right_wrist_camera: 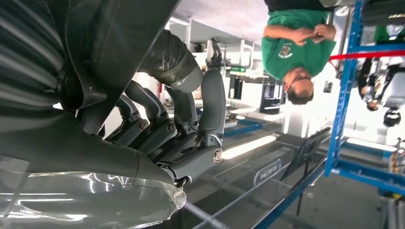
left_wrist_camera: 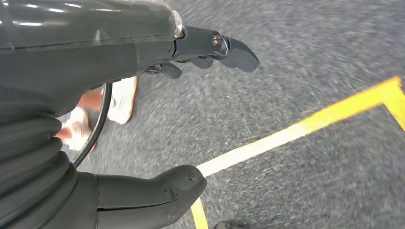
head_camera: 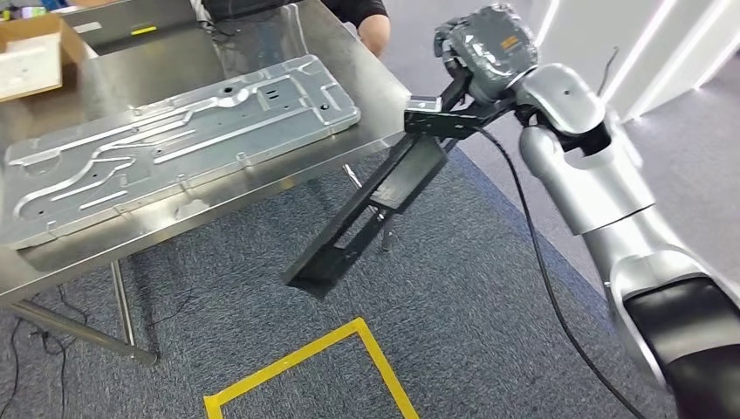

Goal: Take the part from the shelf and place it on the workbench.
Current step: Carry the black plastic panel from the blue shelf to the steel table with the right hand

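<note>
My right hand (head_camera: 454,83) hides where its fingers meet the black part (head_camera: 366,214), so I cannot see the grip itself in the head view. In my right wrist view the black part shows in front of my curled fingers (right_wrist_camera: 191,129). The tabletop (head_camera: 384,113) runs off the frame's left edge, as does the cardboard box (head_camera: 30,57) (only one corner shows). The floor (left_wrist_camera: 310,57) under my left hand (left_wrist_camera: 191,109) is motion-blurred.

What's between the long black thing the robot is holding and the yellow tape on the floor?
Just bare grey carpet. In the head view, the black part hangs from the right hand, its low end above the yellow tape, not touching it.
</note>
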Available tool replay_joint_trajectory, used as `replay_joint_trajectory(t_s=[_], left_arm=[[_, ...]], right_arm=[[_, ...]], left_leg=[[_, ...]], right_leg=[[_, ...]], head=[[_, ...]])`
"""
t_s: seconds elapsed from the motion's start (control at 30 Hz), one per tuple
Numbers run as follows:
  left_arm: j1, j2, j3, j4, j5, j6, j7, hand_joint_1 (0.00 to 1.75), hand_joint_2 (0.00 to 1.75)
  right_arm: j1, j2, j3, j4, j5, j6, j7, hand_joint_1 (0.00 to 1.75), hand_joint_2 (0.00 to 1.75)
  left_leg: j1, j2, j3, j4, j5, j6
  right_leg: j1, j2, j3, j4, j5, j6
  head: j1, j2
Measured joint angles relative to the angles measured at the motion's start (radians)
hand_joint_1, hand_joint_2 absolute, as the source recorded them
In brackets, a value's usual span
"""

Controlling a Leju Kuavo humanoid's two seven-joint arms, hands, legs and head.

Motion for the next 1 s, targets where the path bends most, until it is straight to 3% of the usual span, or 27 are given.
replay_joint_trajectory(t_s=[0.07, 0.1, 0.17, 0.23, 0.3, 0.33, 0.37, 0.4, 0.47, 0.53, 0.6, 0.67, 0.7, 0.77, 0.8, 0.87, 0.9, 0.93, 1.0], left_arm=[[-0.001, 0.0, 0.006, 0.0, 0.001, -0.003, 0.0, 0.0, 1.75], [-0.001, 0.0, 0.007, 0.0, 0.0, -0.006, -0.001, 0.0, 1.75], [0.001, 0.0, 0.007, 0.0, -0.002, -0.011, -0.001, 0.0, 1.75], [0.001, 0.001, 0.008, 0.0, -0.003, -0.013, -0.002, 0.0, 1.75], [-0.005, 0.001, 0.008, 0.0, -0.007, -0.014, -0.004, 0.0, 1.75], [-0.007, 0.001, 0.008, 0.0, -0.009, -0.015, -0.005, 0.0, 1.75], [-0.008, 0.001, 0.008, 0.0, -0.011, -0.016, -0.005, 0.0, 1.75], [-0.009, 0.001, 0.008, 0.0, -0.013, -0.018, -0.006, 0.0, 1.75], [-0.009, 0.001, 0.008, 0.0, -0.015, -0.022, -0.006, 0.0, 1.75], [-0.011, 0.001, 0.008, 0.0, -0.016, -0.025, -0.006, 0.0, 1.75], [-0.013, 0.0, 0.008, 0.0, -0.019, -0.027, -0.005, 0.0, 1.75], [-0.012, 0.001, 0.008, 0.0, -0.022, -0.029, -0.004, 0.0, 1.75], [-0.011, 0.001, 0.007, 0.0, -0.023, -0.029, -0.002, 0.0, 1.75], [-0.011, 0.001, 0.007, 0.0, -0.025, -0.029, 0.0, 0.0, 1.75], [-0.013, 0.001, 0.007, 0.0, -0.025, -0.029, 0.002, 0.0, 1.75], [-0.015, 0.002, 0.007, 0.0, -0.026, -0.029, 0.004, 0.0, 1.75], [-0.015, 0.002, 0.007, 0.0, -0.026, -0.029, 0.005, 0.0, 1.75], [-0.014, 0.002, 0.007, 0.0, -0.027, -0.029, 0.006, 0.0, 1.75], [-0.014, 0.003, 0.007, 0.0, -0.028, -0.029, 0.007, 0.0, 1.75]], right_arm=[[-0.021, -0.036, -0.002, -0.003, -0.019, 0.016, -0.004, 1.75, 1.75], [-0.031, -0.05, -0.003, -0.005, -0.027, 0.023, -0.005, 1.75, 1.75], [-0.046, -0.072, -0.004, -0.011, -0.037, 0.033, -0.004, 1.75, 1.75], [-0.056, -0.09, -0.006, -0.016, -0.041, 0.038, -0.004, 1.75, 1.75], [-0.062, -0.107, -0.008, -0.019, -0.044, 0.039, -0.003, 1.75, 1.75], [-0.064, -0.113, -0.008, -0.02, -0.045, 0.04, -0.001, 1.75, 1.75], [-0.065, -0.118, -0.008, -0.02, -0.046, 0.042, 0.0, 1.75, 1.75], [-0.066, -0.122, -0.008, -0.02, -0.047, 0.042, 0.002, 1.75, 1.75], [-0.075, -0.124, -0.008, -0.02, -0.049, 0.043, 0.003, 1.75, 1.75], [-0.094, -0.125, -0.008, -0.021, -0.05, 0.043, 0.005, 1.75, 1.75], [-0.109, -0.126, -0.008, -0.022, -0.053, 0.041, 0.013, 1.75, 1.75], [-0.115, -0.128, -0.008, -0.021, -0.056, 0.039, 0.022, 1.75, 1.75], [-0.117, -0.128, -0.008, -0.021, -0.057, 0.038, 0.025, 1.75, 1.75], [-0.124, -0.13, -0.008, -0.018, -0.061, 0.037, 0.03, 1.75, 1.75], [-0.128, -0.132, -0.009, -0.016, -0.063, 0.037, 0.033, 1.75, 1.75], [-0.134, -0.136, -0.009, -0.011, -0.066, 0.037, 0.036, 1.75, 1.75], [-0.135, -0.137, -0.009, -0.009, -0.066, 0.037, 0.037, 1.75, 1.75], [-0.135, -0.137, -0.009, -0.007, -0.066, 0.037, 0.037, 1.75, 1.75], [-0.136, -0.137, -0.009, -0.005, -0.066, 0.036, 0.037, 1.75, 1.75]], left_leg=[[-0.008, 0.028, 0.038, -0.077, 0.016, 0.011], [-0.012, 0.028, 0.039, -0.081, 0.011, 0.019], [-0.011, 0.004, 0.042, -0.085, 0.011, 0.033], [-0.009, -0.016, 0.049, -0.09, 0.013, 0.047], [-0.008, -0.036, 0.052, -0.093, 0.013, 0.057], [-0.009, -0.047, 0.053, -0.092, 0.013, 0.061], [-0.01, -0.06, 0.054, -0.092, 0.012, 0.062], [-0.011, -0.074, 0.056, -0.092, 0.012, 0.063], [-0.012, -0.1, 0.061, -0.09, 0.01, 0.062], [-0.012, -0.123, 0.059, -0.084, 0.007, 0.057], [-0.009, -0.145, 0.05, -0.081, 0.006, 0.048], [-0.005, -0.163, 0.045, -0.083, 0.008, 0.035], [-0.007, -0.154, 0.042, -0.079, 0.004, 0.029], [-0.01, -0.101, 0.017, -0.022, -0.033, 0.017], [-0.01, -0.07, -0.008, 0.035, -0.063, 0.011], [-0.004, -0.045, -0.067, 0.156, -0.112, 0.002], [-0.002, -0.042, -0.082, 0.183, -0.114, -0.001], [0.0, -0.04, -0.077, 0.172, -0.097, -0.002], [-0.001, -0.021, -0.016, 0.052, -0.031, 0.002]], right_leg=[[0.007, -0.017, 0.002, 0.004, -0.007, 0.009], [0.01, -0.026, 0.003, 0.004, -0.009, 0.014], [0.008, -0.036, 0.01, 0.005, -0.016, 0.024], [0.001, 0.0, -0.002, 0.045, -0.046, 0.032], [-0.001, 0.053, -0.059, 0.161, -0.104, 0.034], [-0.001, 0.066, -0.097, 0.23, -0.128, 0.033], [-0.001, 0.072, -0.128, 0.279, -0.137, 0.033], [-0.001, 0.074, -0.143, 0.295, -0.127, 0.031], [-0.002, 0.082, -0.12, 0.217, -0.057, 0.026], [-0.005, 0.125, -0.07, 0.086, 0.01, 0.019], [-0.004, 0.156, -0.045, 0.023, 0.025, 0.015], [-0.003, 0.141, -0.039, 0.014, 0.023, 0.011], [-0.005, 0.13, -0.035, 0.009, 0.024, 0.007], [-0.01, 0.105, -0.025, -0.001, 0.025, -0.002], [-0.009, 0.094, -0.021, -0.002, 0.024, -0.005], [-0.007, 0.071, -0.018, -0.002, 0.02, -0.009], [-0.007, 0.061, -0.017, -0.002, 0.018, -0.008], [-0.008, 0.052, -0.015, -0.001, 0.016, -0.007], [-0.008, 0.036, -0.008, -0.001, 0.01, -0.003]], head=[[0.001, 0.0], [0.001, 0.0], [0.001, 0.0], [0.001, 0.0], [0.001, 0.0], [0.002, 0.0], [0.002, 0.0], [0.002, 0.0], [0.002, 0.0], [0.002, 0.0], [0.002, 0.0], [0.001, 0.0], [0.001, 0.0], [0.001, 0.0], [0.001, 0.0], [0.0, 0.0], [0.0, 0.0], [0.0, 0.0], [0.0, 0.0]])
